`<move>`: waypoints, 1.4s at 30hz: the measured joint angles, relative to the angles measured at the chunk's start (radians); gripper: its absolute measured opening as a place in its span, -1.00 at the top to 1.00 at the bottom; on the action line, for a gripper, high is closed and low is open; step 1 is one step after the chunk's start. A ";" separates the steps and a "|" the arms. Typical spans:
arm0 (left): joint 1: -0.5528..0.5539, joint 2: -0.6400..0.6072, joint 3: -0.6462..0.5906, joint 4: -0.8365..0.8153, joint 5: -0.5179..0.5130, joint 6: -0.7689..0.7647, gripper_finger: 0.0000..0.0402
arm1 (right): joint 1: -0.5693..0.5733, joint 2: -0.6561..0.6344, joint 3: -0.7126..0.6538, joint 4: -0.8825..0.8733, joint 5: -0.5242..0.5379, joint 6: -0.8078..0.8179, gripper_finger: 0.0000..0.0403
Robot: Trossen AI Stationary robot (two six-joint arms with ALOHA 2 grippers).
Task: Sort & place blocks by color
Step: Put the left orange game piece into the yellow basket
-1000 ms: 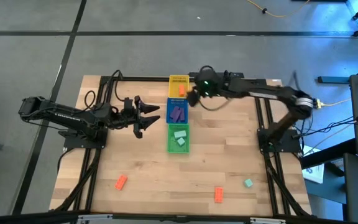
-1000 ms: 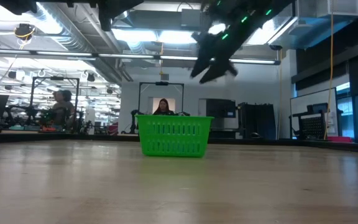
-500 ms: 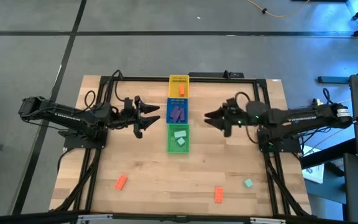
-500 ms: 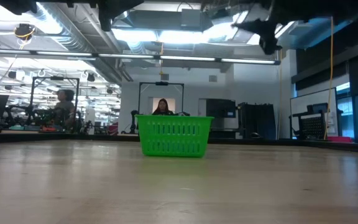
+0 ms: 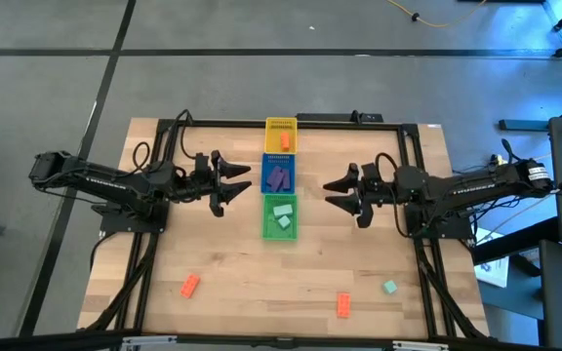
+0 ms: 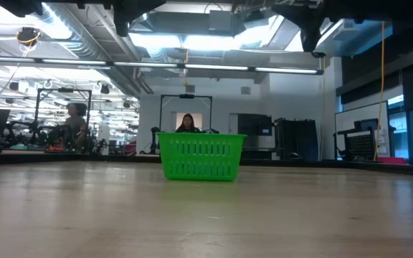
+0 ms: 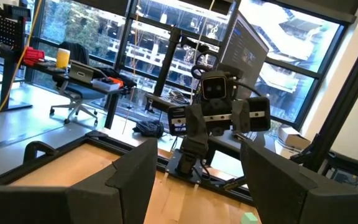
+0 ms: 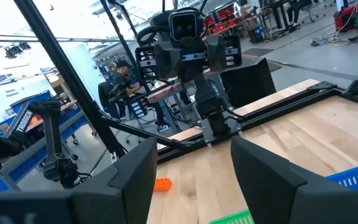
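In the high view three small trays stand in a row at the table's middle: yellow (image 5: 281, 130) farthest, blue (image 5: 279, 176), and green (image 5: 281, 218) nearest. An orange block (image 5: 284, 142) lies in the yellow tray, purple blocks (image 5: 279, 177) in the blue, mint blocks (image 5: 283, 214) in the green. Loose on the table near the near edge are two orange blocks (image 5: 190, 286) (image 5: 343, 304) and a teal block (image 5: 389, 287). My left gripper (image 5: 243, 182) hovers open left of the blue tray. My right gripper (image 5: 329, 193) hovers open right of the trays. Both hold nothing.
The low view shows the green tray (image 6: 201, 155) standing on the tabletop, with both arms high above it. Black frame rails (image 5: 152, 263) (image 5: 422, 263) run along the table's left and right sides. People sit in the room behind the table. Bare wood lies between the trays and the loose blocks.
My right arm has swung from above the yellow tray at the far edge toward the near edge and back to the right. It now hovers level beside the trays, its fingers open. The left arm and all blocks have stayed put.
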 joint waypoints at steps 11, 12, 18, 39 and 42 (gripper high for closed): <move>-0.035 0.000 0.148 -0.387 0.008 -0.262 -0.11 | 0.000 0.000 0.000 -0.001 0.000 0.001 -0.04; -0.049 0.003 0.198 -0.550 0.009 -0.298 -0.11 | 0.000 0.000 0.000 0.000 0.000 0.001 -0.04; -0.211 0.112 0.472 -1.397 0.009 -0.651 -0.11 | 0.000 0.000 0.000 -0.002 0.001 0.001 -0.04; -0.810 0.616 0.462 -1.501 0.242 -1.731 -0.11 | -0.001 0.001 0.000 -0.016 0.001 0.000 -0.04; -0.821 0.651 0.462 -1.488 0.238 -1.756 -0.11 | -0.001 0.001 0.000 -0.016 0.001 0.000 -0.04</move>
